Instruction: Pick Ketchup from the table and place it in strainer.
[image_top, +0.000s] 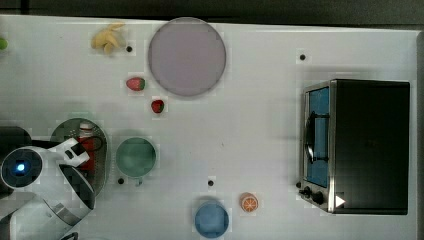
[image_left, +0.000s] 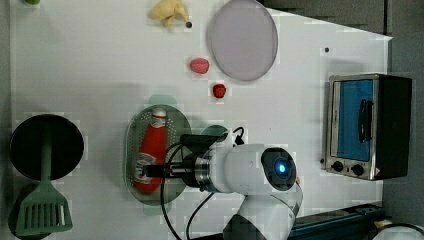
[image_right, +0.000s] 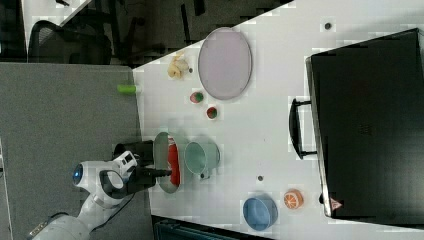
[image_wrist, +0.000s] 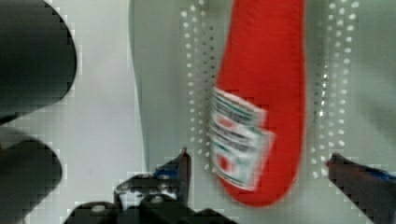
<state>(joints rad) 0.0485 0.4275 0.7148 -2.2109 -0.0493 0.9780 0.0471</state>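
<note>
The Ketchup (image_left: 151, 150) lies flat on the holed bottom of the strainer (image_left: 131, 150), cap toward twelve o'clock in the left view and base toward six. In the wrist view the bottle (image_wrist: 264, 93) rests free between the gripper (image_wrist: 257, 165) fingers, which stand wide apart on either side of its labelled lower body without touching it: the jaws are released. By the look of things the placing is done.

As for handling, I judge the bottle light, a soft plastic squeeze body that gives under pressure, smooth and a little slippery, with a round section that could roll. The best hold would be across the broad labelled middle, pinched gently; the narrow neck near the cap offers less to grip.

Counted in the top view, largest first:
- one toaster oven (image_top: 367, 145), at three o'clock on the table
- one grey-lilac plate (image_top: 186, 56), at twelve
- one strainer (image_top: 62, 129), at nine, holding the one bottle (image_top: 88, 145)
- one teal bowl (image_top: 135, 157), just beside the strainer at its three o'clock
- one blue bowl (image_top: 211, 219), at six
- one banana bunch (image_top: 108, 39), at eleven
- two strawberries (image_top: 136, 83) (image_top: 157, 106), between the plate and the teal bowl
- one orange half (image_top: 248, 202), just beside the blue bowl

The left view adds one black pan (image_left: 46, 146) and one green spatula (image_left: 44, 207).
</note>
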